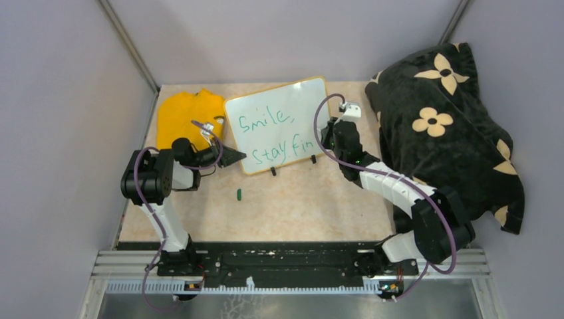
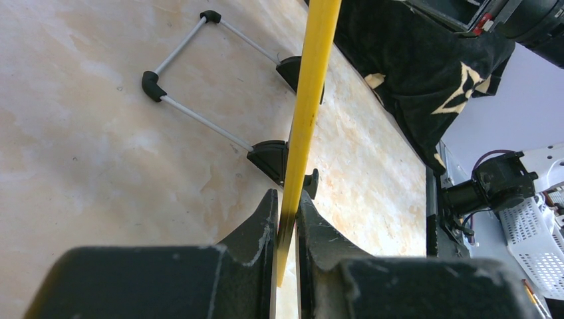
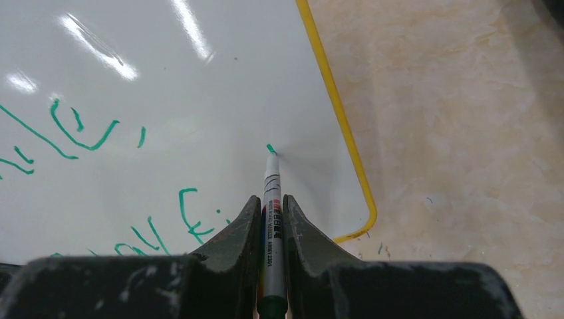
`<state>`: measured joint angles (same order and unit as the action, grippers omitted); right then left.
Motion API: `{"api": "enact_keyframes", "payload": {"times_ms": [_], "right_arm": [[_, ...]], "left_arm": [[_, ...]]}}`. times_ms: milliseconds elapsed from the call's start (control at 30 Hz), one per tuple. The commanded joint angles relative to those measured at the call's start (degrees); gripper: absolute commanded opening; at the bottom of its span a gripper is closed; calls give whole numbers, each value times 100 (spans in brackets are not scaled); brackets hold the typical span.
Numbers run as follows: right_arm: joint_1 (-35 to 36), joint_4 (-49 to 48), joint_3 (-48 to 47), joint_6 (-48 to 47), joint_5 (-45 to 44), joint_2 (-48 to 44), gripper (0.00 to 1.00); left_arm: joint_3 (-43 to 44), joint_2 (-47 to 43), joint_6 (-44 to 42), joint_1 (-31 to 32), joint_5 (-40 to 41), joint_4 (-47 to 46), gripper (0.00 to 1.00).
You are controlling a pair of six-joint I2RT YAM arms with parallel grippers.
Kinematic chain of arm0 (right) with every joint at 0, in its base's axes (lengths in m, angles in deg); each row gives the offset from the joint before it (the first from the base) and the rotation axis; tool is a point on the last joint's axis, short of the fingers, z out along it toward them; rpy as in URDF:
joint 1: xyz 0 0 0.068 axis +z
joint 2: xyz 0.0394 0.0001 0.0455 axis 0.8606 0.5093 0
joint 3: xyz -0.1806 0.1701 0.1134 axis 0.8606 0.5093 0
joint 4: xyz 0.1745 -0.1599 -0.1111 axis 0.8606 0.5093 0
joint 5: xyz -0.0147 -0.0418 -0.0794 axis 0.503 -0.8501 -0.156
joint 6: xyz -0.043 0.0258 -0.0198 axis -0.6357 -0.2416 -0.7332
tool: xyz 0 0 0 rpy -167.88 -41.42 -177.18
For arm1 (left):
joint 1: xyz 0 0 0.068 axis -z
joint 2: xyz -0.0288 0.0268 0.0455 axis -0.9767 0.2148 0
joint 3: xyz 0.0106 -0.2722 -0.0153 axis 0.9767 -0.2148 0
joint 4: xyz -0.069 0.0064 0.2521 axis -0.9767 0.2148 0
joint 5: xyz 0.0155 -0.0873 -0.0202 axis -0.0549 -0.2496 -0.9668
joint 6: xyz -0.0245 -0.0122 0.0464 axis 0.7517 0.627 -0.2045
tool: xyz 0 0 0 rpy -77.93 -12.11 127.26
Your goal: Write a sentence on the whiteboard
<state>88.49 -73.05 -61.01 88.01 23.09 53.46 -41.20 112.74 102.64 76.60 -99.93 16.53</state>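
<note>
The whiteboard point(image 1: 302, 100) stands tilted at the back of the table on two black clip feet point(image 1: 273, 171). Green writing, the sentence point(image 1: 266, 123), reads "Smile," above "Stay fin". My left gripper point(image 1: 234, 157) is shut on the board's lower left corner; the left wrist view shows the thin yellow frame edge point(image 2: 312, 80) pinched between my left gripper's point(image 2: 286, 196) jaws. My right gripper point(image 3: 271, 199) is shut on a white marker point(image 3: 273, 219). Its green tip point(image 3: 270, 149) touches the board point(image 3: 199, 86) to the right of the letters "Fi" point(image 3: 193, 216), near the lower right corner.
A folded yellow cloth point(image 1: 183, 113) lies left of the board, behind my left arm. A black blanket with cream flowers point(image 1: 445, 126) is heaped along the right side. A small green cap point(image 1: 239, 194) lies on the table in front of the board. The board's wire stand point(image 2: 199, 119) rests behind it.
</note>
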Motion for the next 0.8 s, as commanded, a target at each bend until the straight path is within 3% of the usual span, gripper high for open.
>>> {"api": "enact_keyframes", "payload": {"times_ms": [0,767], "right_arm": [[-46,-159,264,108,-1,-123,0],[-45,-204,720,256,132,-351,0]], "left_arm": [[26,175,-43,-9,156,342,0],[25,173,-40,-7,158,348,0]]}}
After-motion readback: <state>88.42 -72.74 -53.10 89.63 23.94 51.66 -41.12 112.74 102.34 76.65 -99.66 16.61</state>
